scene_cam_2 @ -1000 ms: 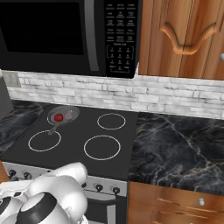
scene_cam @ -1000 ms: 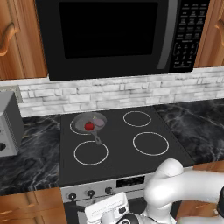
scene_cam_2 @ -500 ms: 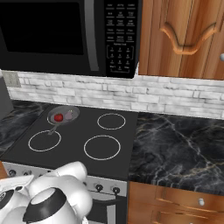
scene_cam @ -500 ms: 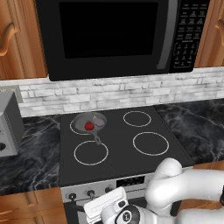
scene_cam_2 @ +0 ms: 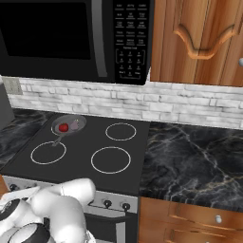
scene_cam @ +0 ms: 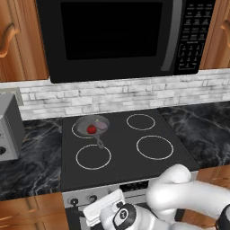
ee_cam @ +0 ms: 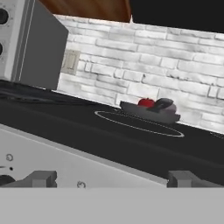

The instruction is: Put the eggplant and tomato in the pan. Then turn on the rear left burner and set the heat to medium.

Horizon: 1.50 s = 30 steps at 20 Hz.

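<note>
The dark pan (scene_cam: 85, 124) sits at the back left of the black cooktop, over the rear left burner (scene_cam: 76, 133), whose white ring peeks out at its edge. Inside it lie the red tomato (scene_cam: 91, 129) and the grey-purple eggplant (scene_cam: 102, 126). The right base view shows the same pan (scene_cam_2: 68, 120), tomato (scene_cam_2: 63, 127) and eggplant (scene_cam_2: 75, 125). My gripper (ee_cam: 113, 179) is low in front of the stove's grey control panel, open, with nothing between its fingertips (ee_cam: 41, 178). Beyond it the hand view shows the pan (ee_cam: 151, 113), tomato (ee_cam: 146, 103) and eggplant (ee_cam: 165, 105).
Knobs (scene_cam_2: 107, 203) line the stove's front panel. The front left burner ring (scene_cam: 93, 157) lies bare in front of the pan. A grey appliance (scene_cam: 9, 128) stands on the counter at the left. A black microwave (scene_cam: 117, 36) hangs above the cooktop.
The hand has shifted a little to the left along the stove front. The pan, tomato and eggplant have not moved.
</note>
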Tool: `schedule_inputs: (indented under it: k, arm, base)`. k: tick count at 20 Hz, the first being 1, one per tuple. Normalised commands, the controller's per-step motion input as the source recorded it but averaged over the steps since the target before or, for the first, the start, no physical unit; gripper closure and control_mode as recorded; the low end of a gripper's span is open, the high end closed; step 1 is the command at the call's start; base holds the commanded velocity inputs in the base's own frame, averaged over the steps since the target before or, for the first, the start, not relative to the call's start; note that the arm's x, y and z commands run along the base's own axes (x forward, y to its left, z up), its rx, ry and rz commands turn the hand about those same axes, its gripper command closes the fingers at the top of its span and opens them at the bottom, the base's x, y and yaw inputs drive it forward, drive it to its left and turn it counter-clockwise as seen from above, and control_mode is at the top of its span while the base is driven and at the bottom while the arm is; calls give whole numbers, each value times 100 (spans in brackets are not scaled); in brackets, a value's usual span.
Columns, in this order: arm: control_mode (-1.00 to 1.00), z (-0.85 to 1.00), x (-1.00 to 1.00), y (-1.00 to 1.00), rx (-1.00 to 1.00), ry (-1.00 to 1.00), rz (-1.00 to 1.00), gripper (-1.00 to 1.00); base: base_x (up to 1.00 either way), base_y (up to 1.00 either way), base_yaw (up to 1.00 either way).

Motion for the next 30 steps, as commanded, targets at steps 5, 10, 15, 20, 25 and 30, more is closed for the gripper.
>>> schedule_inputs:
  k: [5, 10, 15, 20, 25, 30]
  arm:
    - [-100, -55, 18, 0, 20, -9, 0, -100]
    - [-100, -36, 0, 1, 5, -8, 0, -100]
    - [-100, -12, 2, 0, 7, -6, -2, -100]
    - [-100, 0, 9, -2, 13, -4, -5, -100]
    - [-100, 0, 0, -21, 8, 0, -5, -100]
    - [-100, 0, 8, -26, 6, 0, -1, -100]
  base:
    - [0, 0, 0]
    - [0, 0, 0]
    - [0, 0, 0]
    - [0, 0, 0]
    - [0, 0, 0]
    - [0, 0, 0]
